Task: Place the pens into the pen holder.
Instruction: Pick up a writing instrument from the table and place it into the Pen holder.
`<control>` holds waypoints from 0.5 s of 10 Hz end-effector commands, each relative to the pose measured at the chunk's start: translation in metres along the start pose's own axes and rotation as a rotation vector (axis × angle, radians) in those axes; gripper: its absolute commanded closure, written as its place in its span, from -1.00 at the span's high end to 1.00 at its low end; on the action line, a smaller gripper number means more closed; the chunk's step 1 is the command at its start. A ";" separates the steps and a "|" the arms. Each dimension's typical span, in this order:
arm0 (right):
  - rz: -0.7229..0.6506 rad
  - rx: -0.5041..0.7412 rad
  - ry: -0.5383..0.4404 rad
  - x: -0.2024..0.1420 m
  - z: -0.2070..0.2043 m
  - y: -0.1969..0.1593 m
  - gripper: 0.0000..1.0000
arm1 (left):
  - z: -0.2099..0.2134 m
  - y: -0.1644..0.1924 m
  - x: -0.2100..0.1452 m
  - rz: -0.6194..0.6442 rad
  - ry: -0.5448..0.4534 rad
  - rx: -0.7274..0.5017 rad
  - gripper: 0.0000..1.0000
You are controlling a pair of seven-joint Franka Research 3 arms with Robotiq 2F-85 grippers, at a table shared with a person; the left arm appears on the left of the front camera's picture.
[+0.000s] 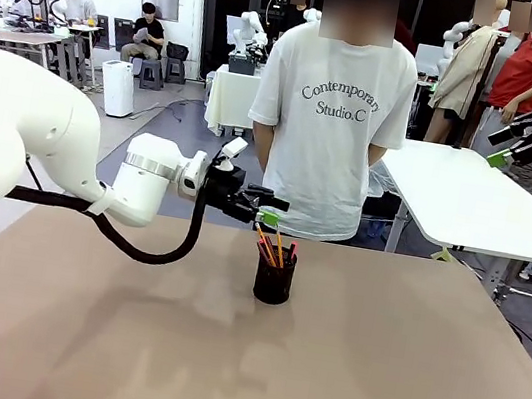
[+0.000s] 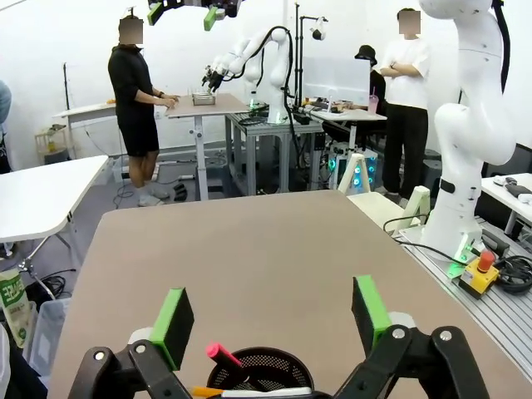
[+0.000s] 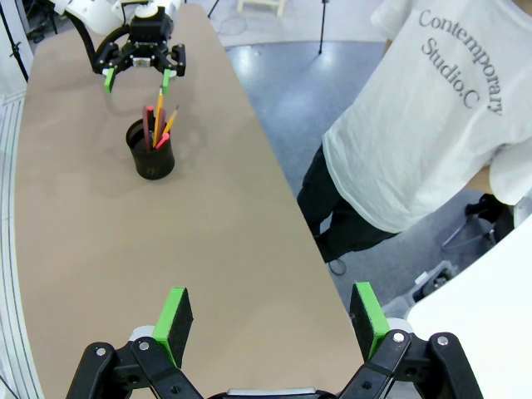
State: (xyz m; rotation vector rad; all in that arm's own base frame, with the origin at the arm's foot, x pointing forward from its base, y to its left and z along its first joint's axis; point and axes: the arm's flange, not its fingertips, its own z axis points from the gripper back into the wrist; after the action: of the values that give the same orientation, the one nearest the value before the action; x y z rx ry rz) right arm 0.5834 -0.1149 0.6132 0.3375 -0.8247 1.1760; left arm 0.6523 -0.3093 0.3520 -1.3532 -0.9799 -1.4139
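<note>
The pen holder (image 1: 273,282), a small black mesh cup, stands upright near the middle of the table's far side. Several pens (image 1: 271,245) stick out of it, a yellow-orange one and dark ones with red ends. My left gripper (image 1: 273,209) hovers just above and to the left of the cup, open, with nothing between its green pads. From the left wrist, the open gripper (image 2: 273,320) looks out over the cup's rim (image 2: 264,367) and a red pen end (image 2: 219,352). My right gripper (image 3: 272,320) is open and empty, raised high at the right (image 1: 506,144), far from the cup (image 3: 151,156).
A person in a white T-shirt (image 1: 331,119) stands at the table's far edge, right behind the cup. The brown tabletop (image 1: 369,378) is bare around the holder. A white table (image 1: 479,198) stands off to the right.
</note>
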 end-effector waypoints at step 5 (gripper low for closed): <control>0.010 -0.004 0.015 0.000 0.000 0.001 1.00 | 0.000 0.000 0.000 0.000 0.000 0.000 1.00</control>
State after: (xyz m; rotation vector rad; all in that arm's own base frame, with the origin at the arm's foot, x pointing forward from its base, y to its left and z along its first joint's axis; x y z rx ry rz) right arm 0.5834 -0.1149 0.6132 0.3375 -0.8247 1.1760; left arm 0.6527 -0.3117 0.3496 -1.3505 -0.9653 -1.3957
